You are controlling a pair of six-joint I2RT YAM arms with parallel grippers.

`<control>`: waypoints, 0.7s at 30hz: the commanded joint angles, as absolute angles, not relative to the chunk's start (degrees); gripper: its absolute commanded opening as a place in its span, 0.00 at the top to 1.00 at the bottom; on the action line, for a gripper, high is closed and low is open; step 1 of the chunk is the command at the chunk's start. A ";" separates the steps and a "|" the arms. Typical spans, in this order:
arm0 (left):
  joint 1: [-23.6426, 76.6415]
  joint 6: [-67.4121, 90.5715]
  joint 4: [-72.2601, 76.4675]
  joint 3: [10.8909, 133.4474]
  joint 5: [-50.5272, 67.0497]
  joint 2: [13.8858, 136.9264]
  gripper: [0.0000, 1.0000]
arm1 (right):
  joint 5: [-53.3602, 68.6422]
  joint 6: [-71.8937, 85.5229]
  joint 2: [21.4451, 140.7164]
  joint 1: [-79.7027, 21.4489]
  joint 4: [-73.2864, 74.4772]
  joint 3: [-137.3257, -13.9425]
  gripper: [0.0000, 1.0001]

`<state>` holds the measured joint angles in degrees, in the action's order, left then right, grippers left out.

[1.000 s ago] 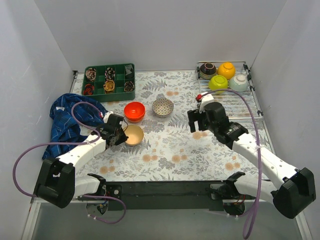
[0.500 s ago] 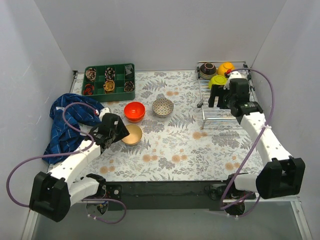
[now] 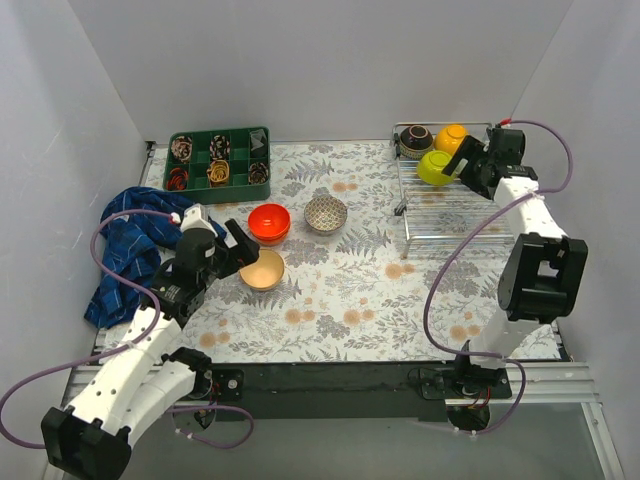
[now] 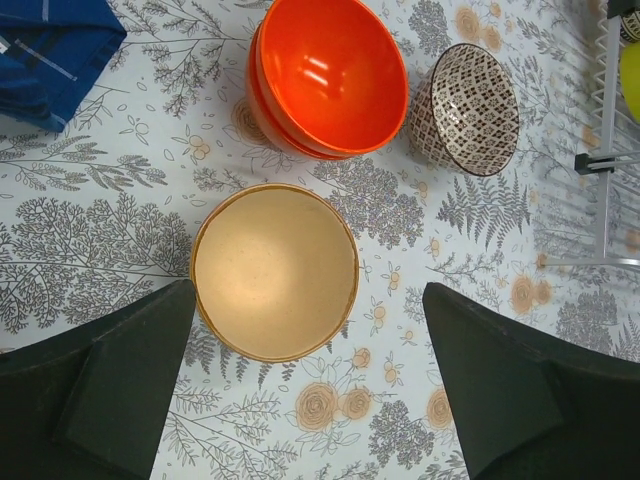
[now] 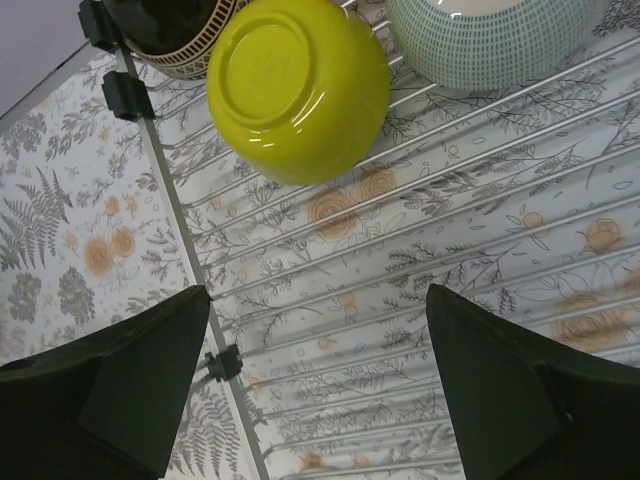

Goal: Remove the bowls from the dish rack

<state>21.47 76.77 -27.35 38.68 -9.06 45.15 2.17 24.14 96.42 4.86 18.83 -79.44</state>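
The silver wire dish rack (image 3: 455, 212) stands at the back right. On it are a dark brown bowl (image 3: 416, 137), a yellow-orange bowl (image 3: 452, 134) and an upturned lime green bowl (image 3: 435, 168) (image 5: 300, 85). A pale mint bowl (image 5: 490, 35) shows only in the right wrist view. My right gripper (image 3: 468, 166) (image 5: 318, 290) hangs open over the rack bars just short of the lime bowl, holding nothing. Two stacked red-orange bowls (image 3: 269, 221) (image 4: 325, 75), a white patterned bowl (image 3: 325, 213) (image 4: 465, 108) and a beige bowl (image 3: 262, 270) (image 4: 275, 270) sit on the cloth. My left gripper (image 3: 240, 260) (image 4: 307, 290) is open above the beige bowl.
A green compartment tray (image 3: 218, 160) with small items stands at the back left. A crumpled blue cloth (image 3: 130, 245) lies by the left wall. White walls close in on three sides, and the right wall runs close to the rack.
My left gripper has opened, let go of the beige bowl and drawn back. My right arm has swung from the table's middle to the back of the rack.
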 commanded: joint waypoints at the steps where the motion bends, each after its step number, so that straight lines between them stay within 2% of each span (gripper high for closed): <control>1: 21.18 75.41 -28.56 40.34 -8.53 43.33 0.02 | 3.87 32.77 101.86 5.54 12.75 -83.67 0.02; 13: 21.18 72.69 -27.34 43.33 -5.80 45.96 0.02 | 0.26 48.76 111.97 5.71 -1.75 -83.94 0.01; 21: 21.18 71.89 -27.16 45.09 -7.12 47.72 0.02 | 2.46 51.77 118.03 5.71 -8.35 -85.78 0.01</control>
<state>21.47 73.06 -27.81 42.92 -6.61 47.57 2.02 48.75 115.87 5.39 -2.85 -82.98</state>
